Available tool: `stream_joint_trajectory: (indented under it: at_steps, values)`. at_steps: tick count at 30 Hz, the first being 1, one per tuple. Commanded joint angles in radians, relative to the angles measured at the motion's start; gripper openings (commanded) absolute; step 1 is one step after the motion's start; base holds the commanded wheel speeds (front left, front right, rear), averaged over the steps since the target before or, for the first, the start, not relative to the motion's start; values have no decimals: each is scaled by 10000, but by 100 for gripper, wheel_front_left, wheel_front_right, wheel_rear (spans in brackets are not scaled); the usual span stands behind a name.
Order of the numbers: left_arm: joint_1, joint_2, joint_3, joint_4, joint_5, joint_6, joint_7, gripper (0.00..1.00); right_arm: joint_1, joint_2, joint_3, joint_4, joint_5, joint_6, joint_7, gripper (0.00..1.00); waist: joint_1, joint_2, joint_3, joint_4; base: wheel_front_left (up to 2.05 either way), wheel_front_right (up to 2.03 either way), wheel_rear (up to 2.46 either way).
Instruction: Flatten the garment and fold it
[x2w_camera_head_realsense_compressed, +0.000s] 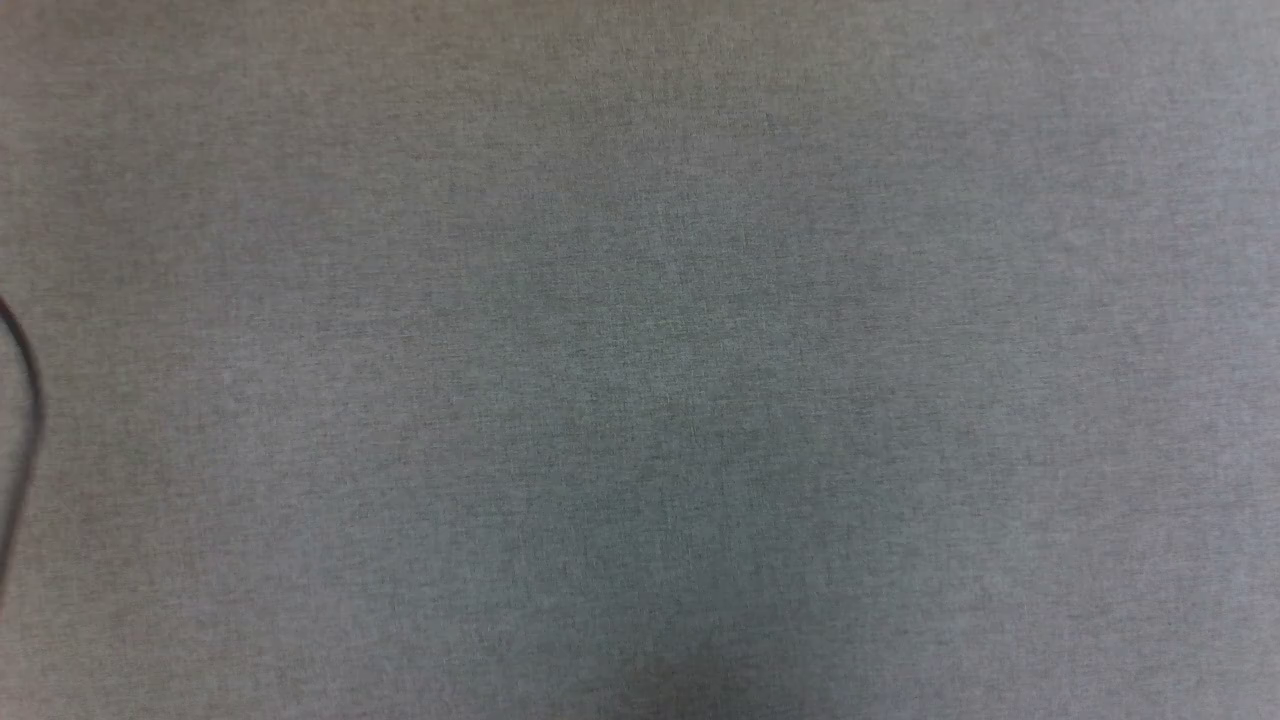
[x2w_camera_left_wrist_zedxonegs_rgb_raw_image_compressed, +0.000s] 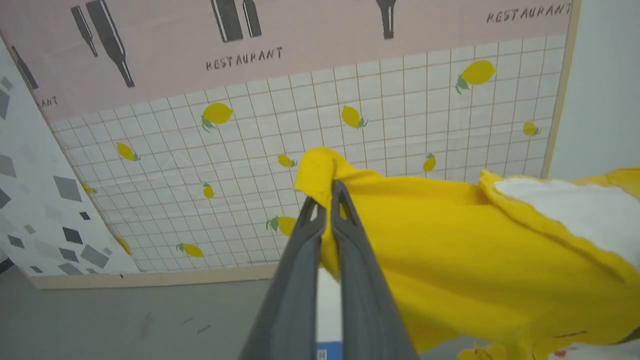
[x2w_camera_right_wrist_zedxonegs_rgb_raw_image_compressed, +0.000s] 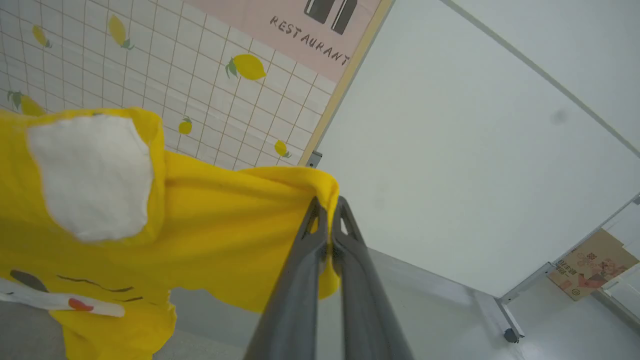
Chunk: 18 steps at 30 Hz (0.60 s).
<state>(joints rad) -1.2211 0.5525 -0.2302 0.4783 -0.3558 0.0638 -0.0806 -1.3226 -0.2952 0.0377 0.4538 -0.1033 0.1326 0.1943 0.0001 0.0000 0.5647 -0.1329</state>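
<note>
The garment (x2w_camera_left_wrist_zedxonegs_rgb_raw_image_compressed: 450, 260) is a mustard-yellow t-shirt held up in the air between my two arms. In the left wrist view my left gripper (x2w_camera_left_wrist_zedxonegs_rgb_raw_image_compressed: 327, 192) is shut on a bunched yellow corner, and the cloth stretches away to the right with a white patch showing. In the right wrist view my right gripper (x2w_camera_right_wrist_zedxonegs_rgb_raw_image_compressed: 327, 205) is shut on another yellow edge of the garment (x2w_camera_right_wrist_zedxonegs_rgb_raw_image_compressed: 210, 235). From there the cloth hangs to the left, showing a white patch, black lines and a red dot.
The head view looks down on a grey fabric-covered table (x2w_camera_head_realsense_compressed: 640, 360), with a dark cable (x2w_camera_head_realsense_compressed: 25, 420) at its left edge. Behind the shirt stand a lemon-print tiled wall panel (x2w_camera_left_wrist_zedxonegs_rgb_raw_image_compressed: 250, 150) and a plain white wall (x2w_camera_right_wrist_zedxonegs_rgb_raw_image_compressed: 475, 150).
</note>
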Motion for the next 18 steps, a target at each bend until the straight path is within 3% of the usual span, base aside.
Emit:
stream_joint_trajectory:
  at_steps: [1, 9, 12, 18]
  values:
    - [603, -37, -43, 103, -198, -98, 200, 0, 547, -13, 193, 10, 334, -19, -96, 0, -1, 0, -173, -6, 0, 0, 0]
    - [4231, -383, -73, -406, -1918, -675, 2084, 0, 4146, -368, 1073, -736, 2563, -19, 322, 0, -1, 0, -1212, 128, 0, 0, 0]
    - [5813, -447, -27, -1182, -2694, -748, 2950, 0, 5892, -431, 837, -1539, 3185, -19, 840, 0, -1, 0, -1727, 213, 0, 0, 0]
    - [8869, -602, 252, -3124, -4046, -369, 4030, 0, 9271, -203, -425, -3286, 3652, -19, 2055, 0, -1, 0, -2547, 370, 0, 0, 0]
